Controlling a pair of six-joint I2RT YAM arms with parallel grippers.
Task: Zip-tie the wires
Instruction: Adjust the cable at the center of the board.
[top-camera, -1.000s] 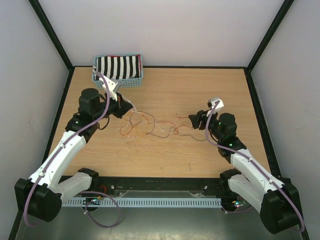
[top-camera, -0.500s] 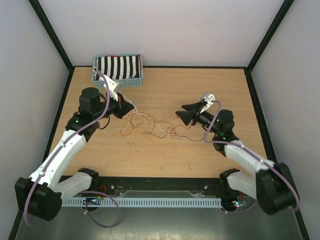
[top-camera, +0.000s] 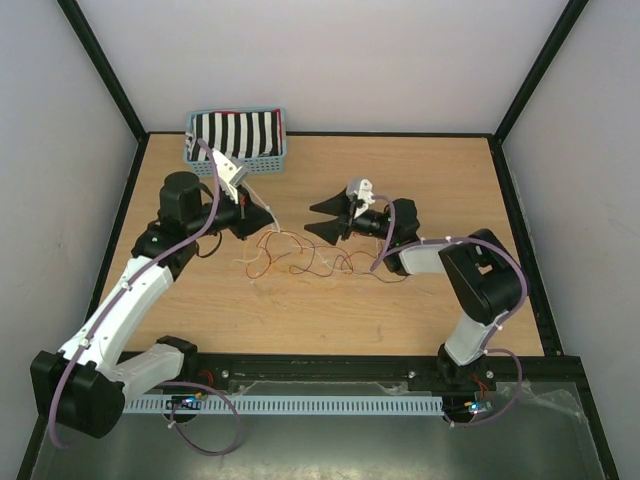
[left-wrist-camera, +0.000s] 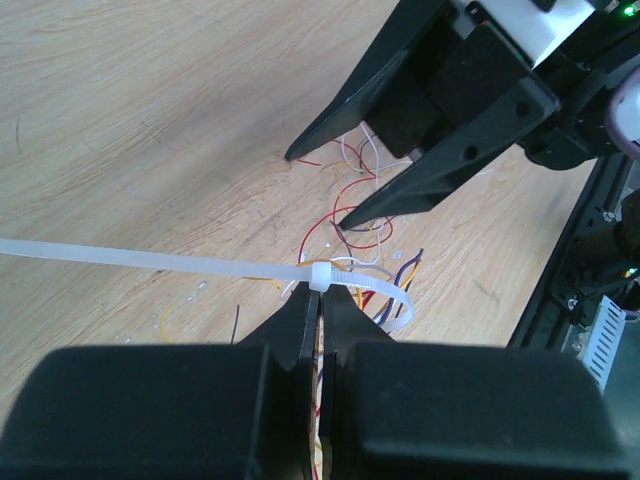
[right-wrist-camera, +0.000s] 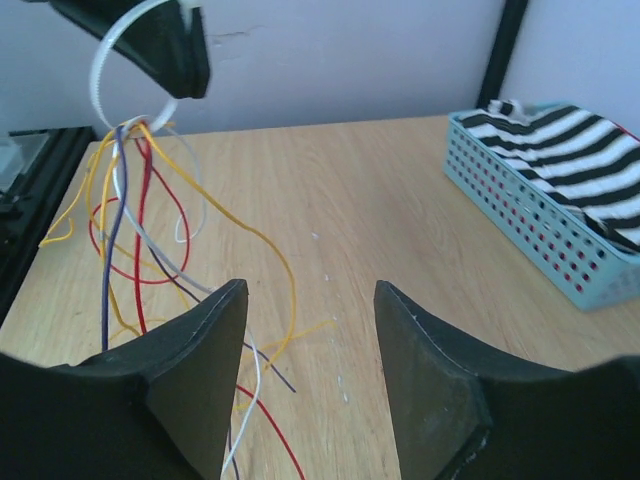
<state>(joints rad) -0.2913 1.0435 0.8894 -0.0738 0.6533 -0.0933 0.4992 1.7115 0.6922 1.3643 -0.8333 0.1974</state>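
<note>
The wires (top-camera: 312, 262) are thin red, orange, dark and pale strands sprawled over the middle of the wooden table. My left gripper (top-camera: 266, 216) is shut on the zip tie round one end of the bundle and holds it lifted. In the left wrist view a white zip tie (left-wrist-camera: 320, 277) sits at the closed fingertips (left-wrist-camera: 300, 312), its loop round the strands and its tail running off to the left. From the right wrist the loop (right-wrist-camera: 112, 72) shows with wires (right-wrist-camera: 140, 200) hanging from it. My right gripper (top-camera: 322, 218) is open, empty, and pointed at the left one just right of it.
A light blue basket (top-camera: 236, 165) holding striped black-and-white cloth (top-camera: 237, 132) stands at the back left, and shows at the right of the right wrist view (right-wrist-camera: 520, 215). Black frame rails border the table, with the arm bases along the near edge.
My right arm has swung left across the table toward the left gripper, and its jaws have spread a little wider. The left gripper has stayed almost in place, still shut.
</note>
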